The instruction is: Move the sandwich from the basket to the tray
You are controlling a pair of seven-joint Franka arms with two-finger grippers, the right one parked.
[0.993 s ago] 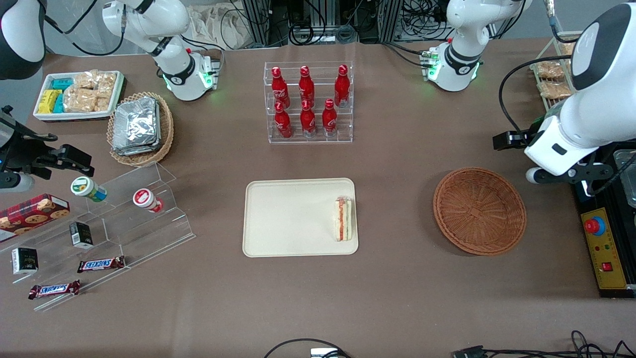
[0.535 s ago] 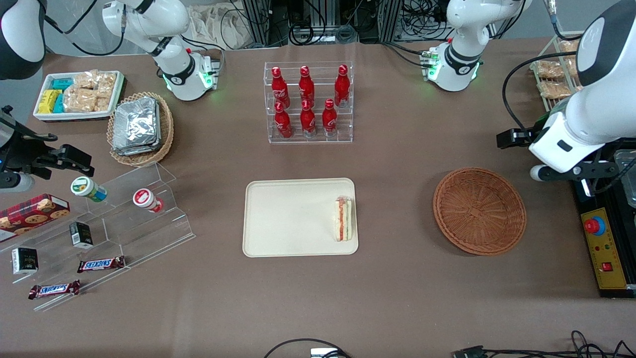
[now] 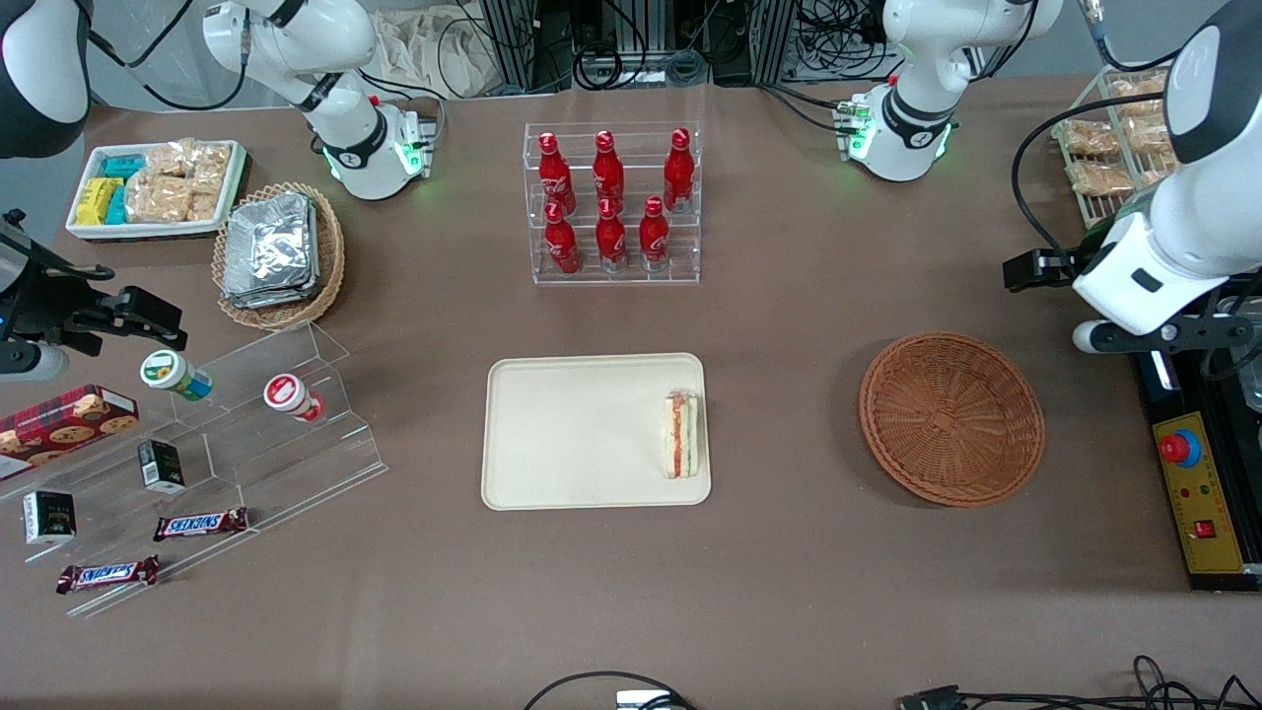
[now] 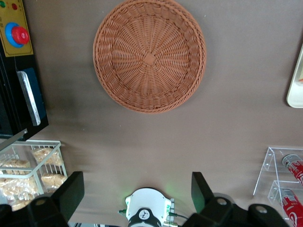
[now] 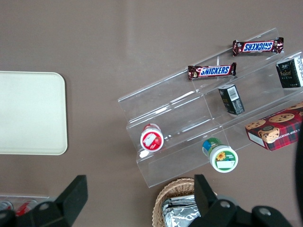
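The sandwich (image 3: 682, 434) lies on the tray (image 3: 572, 434), at the tray's edge nearest the basket (image 3: 951, 418). The basket sits on the table (image 3: 789, 592), well apart from the tray, with nothing in it. The claw (image 4: 137, 194) hangs high above the table near the basket, toward the working arm's end, fingers (image 4: 71, 191) spread wide and holding nothing.

1. Sandwich (image 3: 682, 434) lies on tray (image 3: 582, 434), at the tray edge nearest the basket (image 3: 951, 418).
2. Basket sits well apart from tray, toward working arm's end of the table; nothing in it.
3. Gripper (image 4: 137, 191) hangs high above the table, fingers spread, farther from front camera than basket.
4. Bottle rack (image 3: 611, 202) stands farther from front camera than tray.
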